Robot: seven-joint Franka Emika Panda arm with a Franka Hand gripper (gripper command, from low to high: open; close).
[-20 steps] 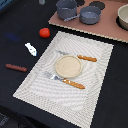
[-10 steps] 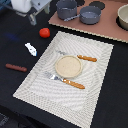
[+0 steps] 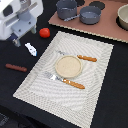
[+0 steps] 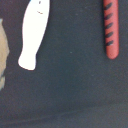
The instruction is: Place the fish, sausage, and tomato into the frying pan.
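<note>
Gripper [image 3: 22,31] hangs above fish [image 3: 31,48], jaw opening impossible to tell; tomato [image 3: 44,32] just beside; sausage [image 3: 16,67] farther off

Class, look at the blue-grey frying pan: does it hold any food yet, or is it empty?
Empty. The frying pan shows only its bare inside; the fish, sausage and tomato all lie outside it, on the dark table.

Wrist view chops off the fish [image 4: 34,32] at its head end and the sausage [image 4: 111,27] partway along. In the exterior view the beige bowl [image 3: 123,16] runs off the edge, and the hand's fingers can't be made out.
</note>
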